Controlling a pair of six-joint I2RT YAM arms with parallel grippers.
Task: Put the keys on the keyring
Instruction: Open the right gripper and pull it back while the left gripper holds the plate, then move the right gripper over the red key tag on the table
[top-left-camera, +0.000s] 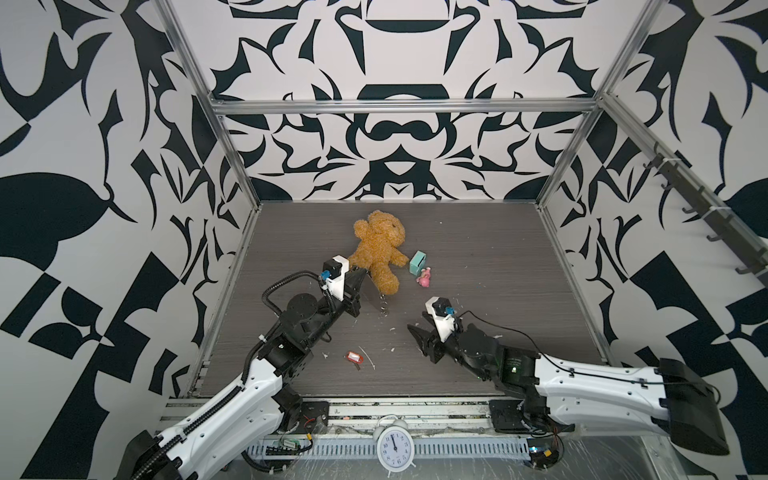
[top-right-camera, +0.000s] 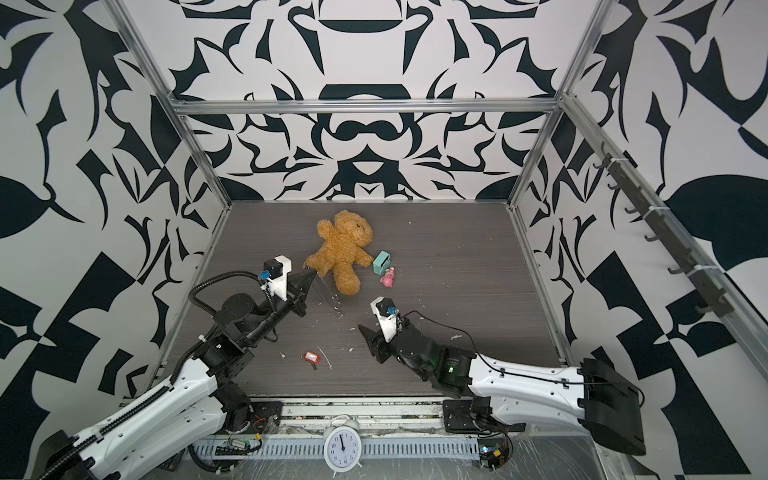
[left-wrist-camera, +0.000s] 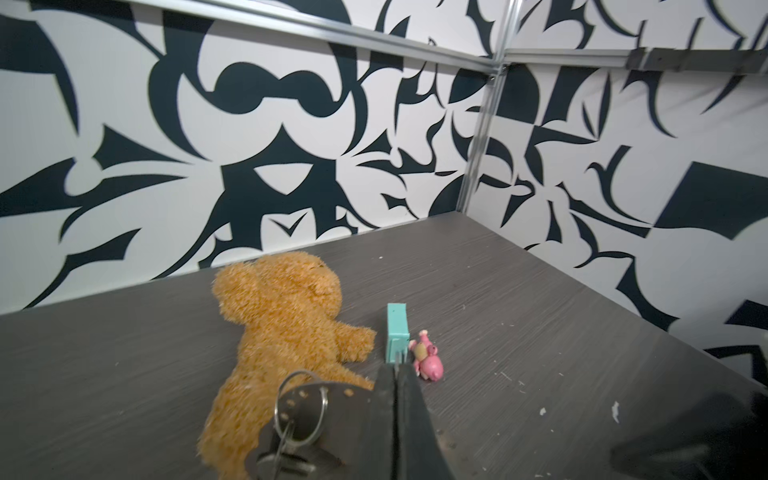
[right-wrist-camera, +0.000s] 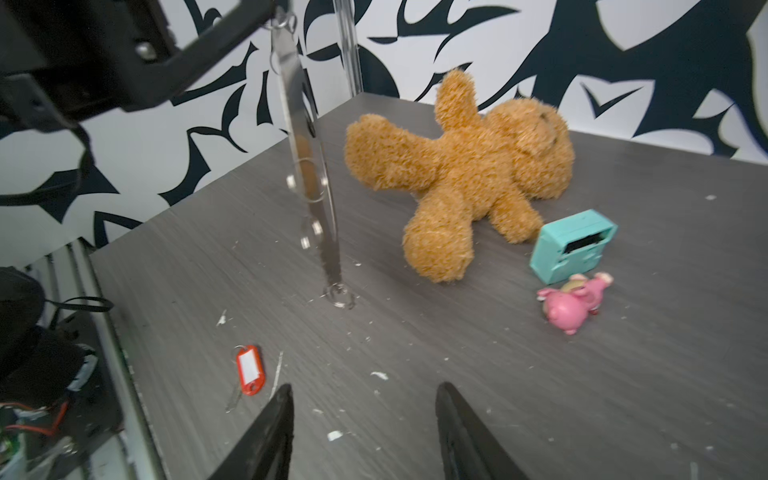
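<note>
Left end effector (left-wrist-camera: 397, 374), clamped shut on the strap (right-wrist-camera: 309, 166), dangles the keyring (right-wrist-camera: 338, 296) down to the tabletop (right-wrist-camera: 457, 353). Right end effector (right-wrist-camera: 365, 388), jaws apart and empty, hovers well above the table, off to the right of the red tag (right-wrist-camera: 249, 370), which lies flat. Risks: the hanging ring may swing away, and the flat tag may slip from a pinch.
</note>
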